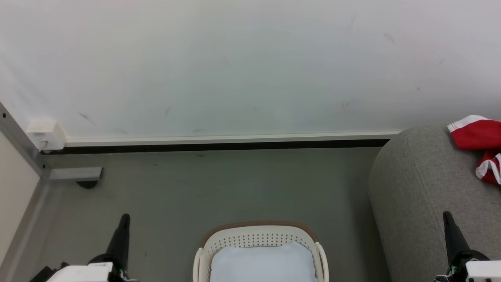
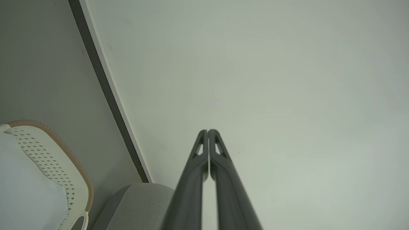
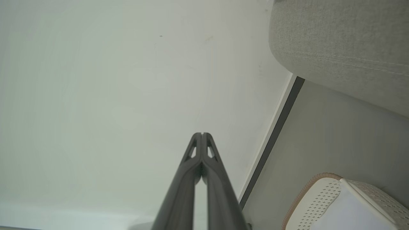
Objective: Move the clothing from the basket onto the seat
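1. The clothing (image 1: 478, 135) is lying crumpled on top of the seat (image 1: 415, 188) at the right edge of the head view, where the frame is cutting part of it off. A white-trimmed edge is turning towards the wall (image 1: 235, 70).
2. The basket (image 1: 256, 229) is standing on the floor (image 1: 235, 188) near the seat's rounded arm, with a strip of floor showing between them. A pale cloth pad (image 1: 262, 262) is lying in the part of the basket that shows, and no red is showing there.
3. The left gripper (image 2: 208, 131) is pointing at the wall with its two dark fingers pressed together and nothing between them. The right gripper (image 3: 202, 134) is doing the same, raised over the seat.
4. The jersey is looking light, limp and thin (sports fabric, so probably a little slick). It is likely to sag and trail from wherever it is pinched rather than keep a shape, and it is not going to break.
5. If it needs another lift, a bunched fold in the middle of the heap is looking like the best hold, since several layers give the narrow fingers more to bite. The white striped trim is a firmer second choice, though taking one edge would leave the rest dangling.
6. Judging from how things are lying, the move is looking finished.
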Robot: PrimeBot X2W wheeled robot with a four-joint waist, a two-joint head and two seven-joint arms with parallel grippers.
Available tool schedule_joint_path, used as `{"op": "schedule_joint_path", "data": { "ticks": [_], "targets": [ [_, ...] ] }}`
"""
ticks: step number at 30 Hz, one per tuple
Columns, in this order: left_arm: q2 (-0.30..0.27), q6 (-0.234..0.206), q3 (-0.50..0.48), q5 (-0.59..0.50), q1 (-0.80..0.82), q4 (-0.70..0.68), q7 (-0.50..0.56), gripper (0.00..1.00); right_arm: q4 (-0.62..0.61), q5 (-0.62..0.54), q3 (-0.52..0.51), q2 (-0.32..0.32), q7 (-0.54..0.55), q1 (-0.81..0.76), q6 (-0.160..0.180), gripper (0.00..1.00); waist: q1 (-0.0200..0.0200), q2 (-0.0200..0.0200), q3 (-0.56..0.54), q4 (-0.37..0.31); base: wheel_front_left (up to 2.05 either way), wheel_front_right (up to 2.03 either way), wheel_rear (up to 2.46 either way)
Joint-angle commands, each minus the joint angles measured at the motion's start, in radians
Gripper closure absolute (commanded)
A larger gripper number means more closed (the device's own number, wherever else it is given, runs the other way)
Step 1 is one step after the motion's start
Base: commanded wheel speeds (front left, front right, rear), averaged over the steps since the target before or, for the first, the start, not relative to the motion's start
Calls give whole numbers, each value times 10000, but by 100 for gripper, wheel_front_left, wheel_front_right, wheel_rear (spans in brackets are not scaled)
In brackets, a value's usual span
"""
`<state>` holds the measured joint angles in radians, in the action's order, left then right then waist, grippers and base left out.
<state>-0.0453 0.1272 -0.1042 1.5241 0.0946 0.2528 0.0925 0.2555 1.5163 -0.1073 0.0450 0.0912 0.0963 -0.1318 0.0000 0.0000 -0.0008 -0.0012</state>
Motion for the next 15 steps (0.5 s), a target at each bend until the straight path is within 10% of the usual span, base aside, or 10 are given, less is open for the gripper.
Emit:
{"op": "schedule_joint_path", "data": {
  "ticks": [1,15],
  "targets": [
    [-82,51,-63,213,125,-51,50,100,-80,288,-53,87,77,101,19,100,0,0,4,2,0,0,0],
    [-84,62,-126,943,190,-93,256,100,-140,974,-92,85,268,184,21,100,0,0,39,12,0,0,0]
  ]
}}
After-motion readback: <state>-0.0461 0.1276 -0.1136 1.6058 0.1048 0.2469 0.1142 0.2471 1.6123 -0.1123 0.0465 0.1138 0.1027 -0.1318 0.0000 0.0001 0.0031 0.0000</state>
